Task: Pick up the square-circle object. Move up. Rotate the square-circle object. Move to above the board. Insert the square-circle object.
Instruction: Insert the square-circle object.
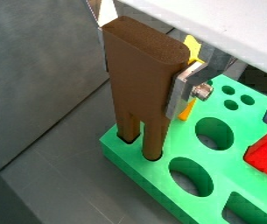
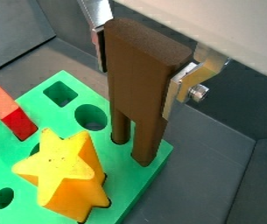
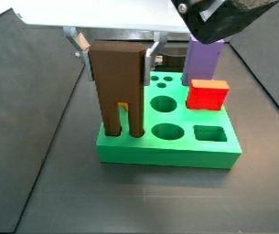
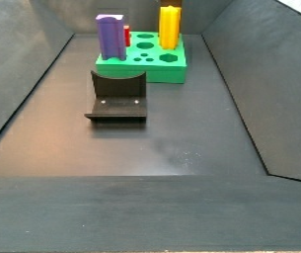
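1. Gripper (image 2: 145,66): silver plate fingers (image 1: 195,82) with dark pads are clamping the upper part of the tall dark-brown rectangular block with two parallel legs (image 1: 138,79), one plate on each of its sides, in both wrist views.
2. Dark-brown block (image 3: 116,80): it is standing upright, legs pointing down, with the leg ends meeting the top face of the thick bright-green square slab (image 3: 166,154) near one corner. How deep the legs are sitting in it cannot be told.
3. Yellow star-shaped peg (image 2: 63,171): it is standing in the green slab (image 2: 4,153) just beside the held block.
4. Small red cube (image 3: 208,93): it is sitting in the slab, behind its square hole.
5. Purple block (image 3: 203,58): it is standing upright behind the cube.
6. Dark L-shaped fixture (image 4: 117,99): it is sitting on the floor just in front of the slab (image 4: 146,67) in a side view.
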